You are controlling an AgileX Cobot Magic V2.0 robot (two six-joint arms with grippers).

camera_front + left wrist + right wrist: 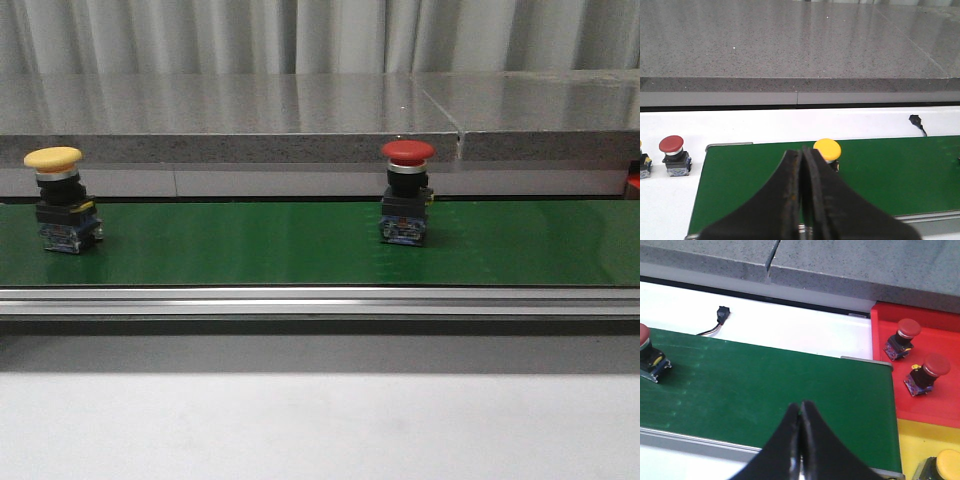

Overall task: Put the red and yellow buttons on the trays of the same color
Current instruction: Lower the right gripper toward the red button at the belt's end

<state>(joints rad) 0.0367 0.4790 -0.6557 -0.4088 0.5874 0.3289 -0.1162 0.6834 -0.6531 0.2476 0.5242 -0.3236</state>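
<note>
A yellow button stands at the left of the green belt, and a red button stands right of the belt's middle. In the left wrist view the yellow button sits just past my left gripper, which is shut and empty. My right gripper is shut and empty over the belt; the red button shows at that view's edge. A red tray holds two red buttons. A yellow tray holds a yellow button.
Off the belt's end on the white table stands another red button. A small black connector with a wire lies on the white surface behind the belt. A grey stone ledge runs along the back. A metal rail edges the belt's front.
</note>
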